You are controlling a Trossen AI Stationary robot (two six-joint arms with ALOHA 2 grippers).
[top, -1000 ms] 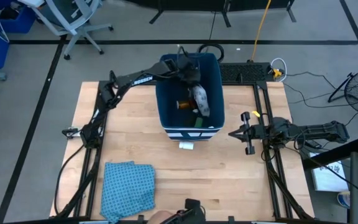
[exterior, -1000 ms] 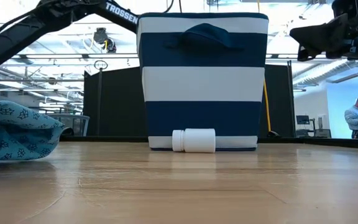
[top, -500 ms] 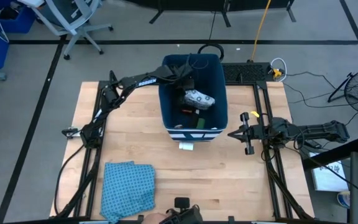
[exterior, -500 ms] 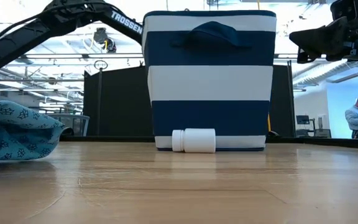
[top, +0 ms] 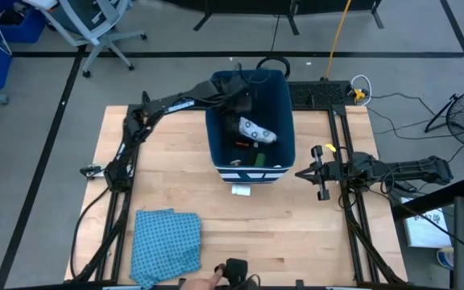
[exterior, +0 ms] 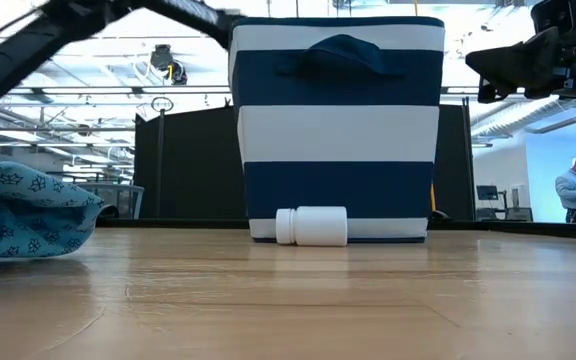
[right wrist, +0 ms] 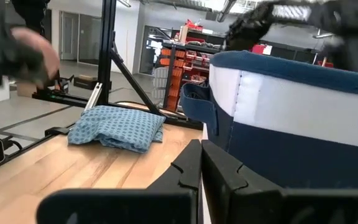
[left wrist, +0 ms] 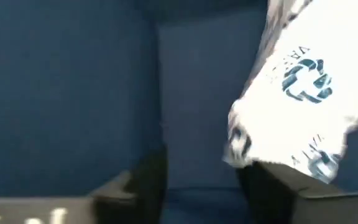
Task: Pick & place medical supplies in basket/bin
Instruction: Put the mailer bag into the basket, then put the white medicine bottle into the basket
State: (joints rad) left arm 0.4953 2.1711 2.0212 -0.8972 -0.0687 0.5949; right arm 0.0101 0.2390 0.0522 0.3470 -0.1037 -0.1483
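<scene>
The tall dark blue bin [top: 283, 121] with white stripes [exterior: 336, 130] stands at the table's far middle. My left gripper [top: 238, 103] hangs over its far left part, fingers open [left wrist: 201, 168], with only the bin's inner wall [left wrist: 73, 93] between them. The white blue-printed pouch [top: 256, 129] [left wrist: 303, 93] lies slanted inside the bin, just past the fingers, on top of a black piece [top: 240, 145] and a green piece [top: 258, 160]. A small white container [exterior: 313, 225] lies on its side on the table against the bin's near wall. My right gripper [top: 316, 171] waits shut at the right [right wrist: 201, 158].
A blue patterned cloth [top: 166, 242] [exterior: 23, 215] lies bunched at the near left. A person's hand [top: 216, 278] with a dark object [top: 236, 268] shows at the table's near edge. Bare wood lies between the cloth and the bin.
The pouch, which hung lengthwise below my left gripper, has turned and now lies across the things in the bin. The bin has slid a little toward the table's right edge. My left arm has then risen.
</scene>
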